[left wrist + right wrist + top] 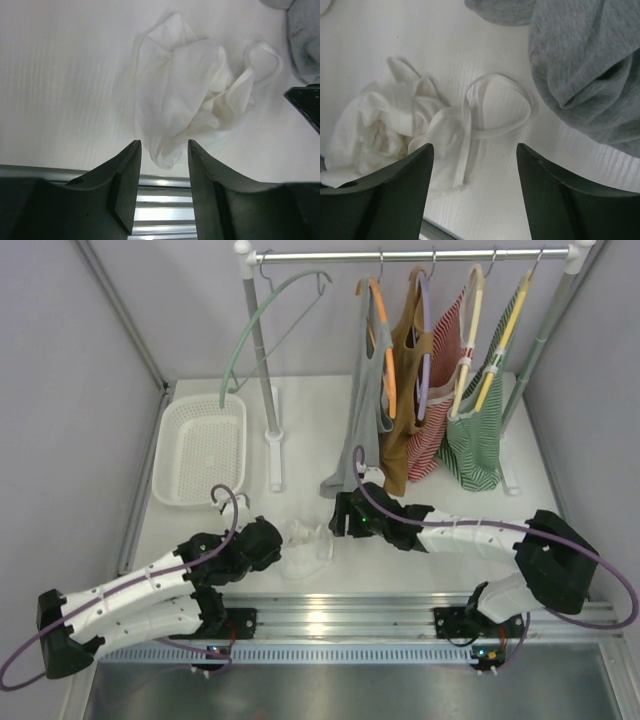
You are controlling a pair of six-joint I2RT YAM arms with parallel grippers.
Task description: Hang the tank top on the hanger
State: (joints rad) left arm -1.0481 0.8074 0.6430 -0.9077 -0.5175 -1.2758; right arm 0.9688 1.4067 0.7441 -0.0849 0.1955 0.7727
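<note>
tank top (195, 100): small white heap, crumpled on the table (450, 570) at its near edge, between the two grippers; one strap loop (495, 105) lies spread flat towards the right.
handling: likely very light, thin, limp and see-through; it should bunch and slip rather than hold any shape.
where to grip: i judge the flat strap loop or the shoulder seam beside it the best hold, being a single layer.
left gripper (164, 145): jaws partly open, empty; the heap's near fold lies just off the tips.
right gripper (475, 150): jaws wide open, empty, poised over the strap loop.
grey tank top (585, 65): hem draped just right of the loop.
hanger (290, 282): sage-green, on the far rail, left, bare.
</note>
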